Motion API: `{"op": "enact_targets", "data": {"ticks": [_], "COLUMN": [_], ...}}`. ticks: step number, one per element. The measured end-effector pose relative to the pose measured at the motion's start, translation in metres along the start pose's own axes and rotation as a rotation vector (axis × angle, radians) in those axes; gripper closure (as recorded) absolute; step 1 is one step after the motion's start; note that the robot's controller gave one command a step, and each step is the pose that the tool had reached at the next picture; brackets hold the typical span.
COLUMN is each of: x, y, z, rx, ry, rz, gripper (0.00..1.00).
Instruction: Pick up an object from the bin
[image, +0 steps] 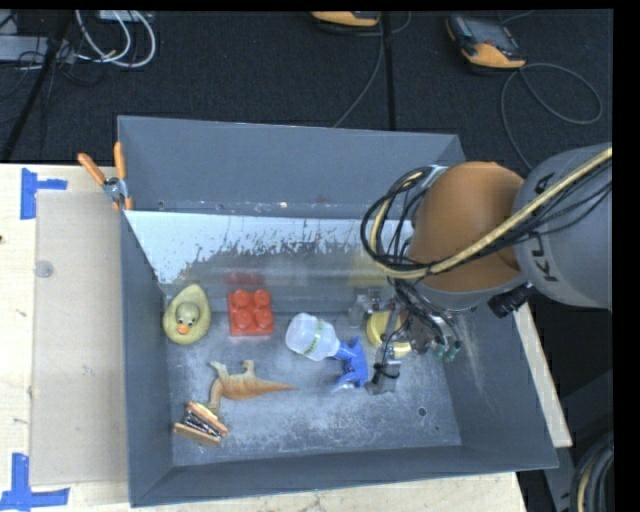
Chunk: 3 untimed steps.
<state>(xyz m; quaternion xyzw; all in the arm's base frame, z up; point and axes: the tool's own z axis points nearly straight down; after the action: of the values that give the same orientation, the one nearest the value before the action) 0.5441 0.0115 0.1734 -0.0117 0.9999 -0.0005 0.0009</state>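
Operator: Where is the claw sitting?

Spotter: Low over the floor of the grey bin, under the arm's orange cover and its loops of black cable.

Operator: Wide, narrow, or holding something?

Spotter: I cannot tell. The tip is a dark shape from this angle, and nothing is plainly gripped in it.

Operator: What is closest to it?

Spotter: A small blue toy, just beside the claw on its left as the camera sees it. I cannot tell whether the two touch. Just behind the claw, toward the bin's back wall, is a round yellow thing, partly hidden by the wrist.

Operator: And further out?

Spotter: All to the claw's left. A clear plastic bottle lies on its side just past the blue toy. Beyond the bottle and a little further back is a red studded brick, and past that, well away from the claw, a yellow rubber duck. A tan dinosaur lies flat, level with the claw and well apart from it. Farther off, toward the near left corner, is a brown striped piece.

Operator: Anything heaped?

Spotter: Each lies singly on the floor.
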Motion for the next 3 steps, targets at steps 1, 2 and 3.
{"op": "enact_targets", "data": {"ticks": [1, 2, 3], "x": [-0.010, 0.001, 0.001], "y": [-0.011, 0.015, 0.015], "z": [0.063, 0.104, 0.104], "rx": [-0.004, -0.001, -0.001], "ry": [0.002, 0.004, 0.004], "rz": [-0.022, -0.037, -0.038], "gripper": [0.00, 1.00, 1.00]}}
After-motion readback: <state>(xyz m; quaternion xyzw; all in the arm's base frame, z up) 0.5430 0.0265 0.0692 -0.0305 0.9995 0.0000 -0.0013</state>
